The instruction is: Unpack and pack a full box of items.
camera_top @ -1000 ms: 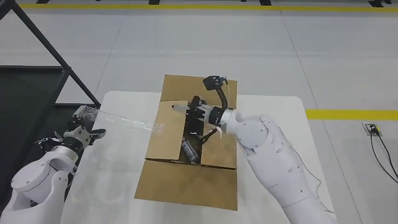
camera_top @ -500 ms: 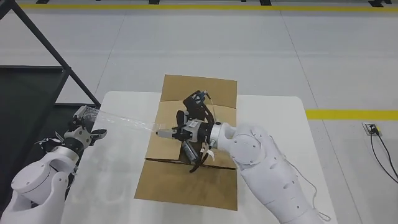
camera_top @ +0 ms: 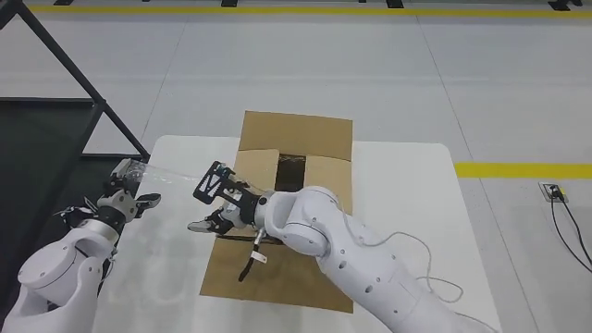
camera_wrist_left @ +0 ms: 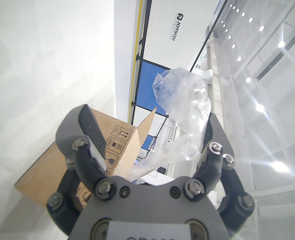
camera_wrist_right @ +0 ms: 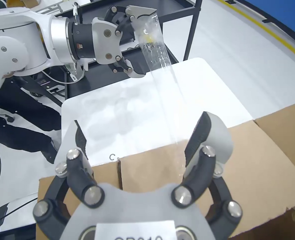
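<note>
An open cardboard box (camera_top: pixel 296 137) stands on the white table (camera_top: pixel 398 176), with dark items showing inside it. A strip of clear plastic wrap (camera_top: pixel 185 180) stretches in the air from my left gripper (camera_top: pixel 134 185) to the box's left flap. In the left wrist view the plastic wrap (camera_wrist_left: pixel 185 116) lies against one finger of my left gripper (camera_wrist_left: pixel 150 123), which is open. My right gripper (camera_top: pixel 205 202) hangs open over the left flap. In the right wrist view the plastic wrap (camera_wrist_right: pixel 162 76) runs between the fingers of my right gripper (camera_wrist_right: pixel 142 136), close to one pad.
A black metal rack (camera_top: pixel 55 65) stands beside the table's left edge, close behind the left gripper (camera_wrist_right: pixel 137 41). Bare table top (camera_wrist_right: pixel 127 106) lies between the box (camera_wrist_right: pixel 262 156) and that edge. The box's front flap (camera_top: pixel 277 277) hangs outward toward me.
My right arm has swung from above the box's opening leftward across the left flap, ending near the plastic wrap. The left arm and the wrap have stayed put.
</note>
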Tool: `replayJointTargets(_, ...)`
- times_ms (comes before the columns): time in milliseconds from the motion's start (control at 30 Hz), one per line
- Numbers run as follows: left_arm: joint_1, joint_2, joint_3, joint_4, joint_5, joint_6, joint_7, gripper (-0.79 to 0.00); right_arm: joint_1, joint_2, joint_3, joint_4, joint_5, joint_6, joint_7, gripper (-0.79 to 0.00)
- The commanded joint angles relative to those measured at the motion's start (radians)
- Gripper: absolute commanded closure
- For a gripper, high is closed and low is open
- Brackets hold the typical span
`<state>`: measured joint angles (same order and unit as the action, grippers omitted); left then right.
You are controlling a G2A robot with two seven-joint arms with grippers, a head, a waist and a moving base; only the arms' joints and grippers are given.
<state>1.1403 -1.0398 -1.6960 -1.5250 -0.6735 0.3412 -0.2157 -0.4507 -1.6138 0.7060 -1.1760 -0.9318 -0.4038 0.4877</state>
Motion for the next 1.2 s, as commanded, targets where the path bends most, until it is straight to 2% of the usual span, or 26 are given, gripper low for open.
replayJointTargets(0, 0.002, 0.000, -0.001, -0.002, -0.001, -0.001, 0.000, -0.785, -0.002, -0.002, 0.007, 0.009, 0.018, 0.004, 0.000, -0.785)
replayJointTargets(200, 0.002, -0.001, 0.001, -0.005, 0.005, -0.002, -0.004, -0.785, 0.003, -0.020, 0.009, 0.069, 0.075, 0.038, -0.002, -0.785)
replayJointTargets(433, 0.006, -0.003, 0.004, -0.006, 0.006, -0.002, -0.008, -0.785, 0.032, -0.052, -0.031, 0.147, 0.101, -0.018, -0.059, -0.785)
replayJointTargets(633, 0.010, -0.004, 0.007, -0.010, 0.005, -0.003, -0.008, -0.785, 0.067, -0.083, -0.053, 0.220, 0.114, 0.031, -0.058, -0.785)
replayJointTargets(800, 0.014, -0.005, 0.002, -0.013, 0.003, -0.003, -0.008, -0.785, 0.084, -0.096, -0.045, 0.259, 0.135, 0.033, -0.055, -0.785)
replayJointTargets(1033, 0.013, -0.005, 0.001, -0.013, 0.012, 0.001, -0.007, -0.785, 0.069, -0.087, 0.030, 0.263, 0.279, -0.142, -0.056, -0.785)
replayJointTargets(1167, 0.010, -0.006, 0.003, -0.006, 0.012, 0.001, -0.005, -0.785, 0.061, -0.079, 0.061, 0.262, 0.301, -0.142, -0.035, -0.785)
